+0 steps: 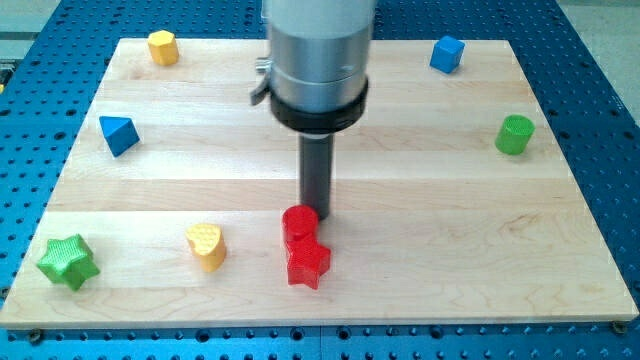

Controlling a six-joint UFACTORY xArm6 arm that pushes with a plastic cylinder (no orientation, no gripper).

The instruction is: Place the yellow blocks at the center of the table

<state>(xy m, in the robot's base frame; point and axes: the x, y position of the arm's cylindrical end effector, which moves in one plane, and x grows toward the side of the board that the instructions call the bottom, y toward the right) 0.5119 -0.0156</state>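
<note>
1. No writing or brand mark is readable anywhere.
2. My tip (319,214) stands just behind the red cylinder (299,224), touching or nearly so; the red star (308,264) sits against that cylinder's near side.
3. The end effector is a plain rod, holding nothing.
4. One yellow heart-shaped block (205,245) lies near-left, left of the red pair; the other yellow block (163,47) sits at the far-left corner.
5. The worktop (420,190) has open wood across its middle and right; the blue pyramid (118,134), green star (68,261), blue cube (447,53) and green cylinder (515,134) hug the edges.
</note>
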